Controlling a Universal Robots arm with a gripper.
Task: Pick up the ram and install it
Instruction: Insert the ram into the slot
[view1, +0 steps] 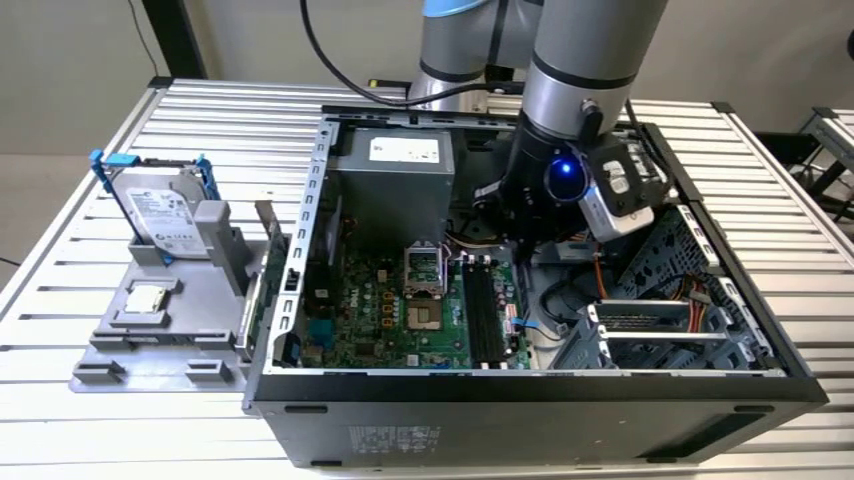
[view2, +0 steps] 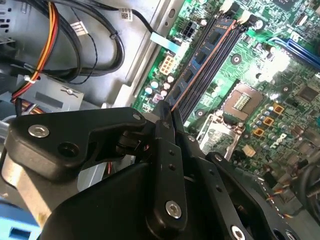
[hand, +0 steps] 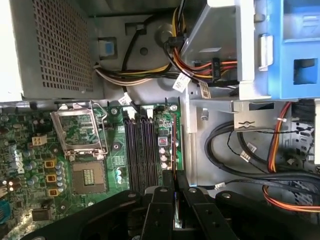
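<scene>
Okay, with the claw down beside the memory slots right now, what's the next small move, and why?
Probably a small move sideways, to bring the ram over its slot. In both wrist views the claw is shut on the ram, which is still in the air beside the slots of the motherboard. It is not seated yet.

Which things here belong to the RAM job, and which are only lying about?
Job:
ram, not yet in a slot
tool, closed on the ram
motherboard
black slots

Lying about:
hard drive on the grey stand
power supply
cables
</scene>
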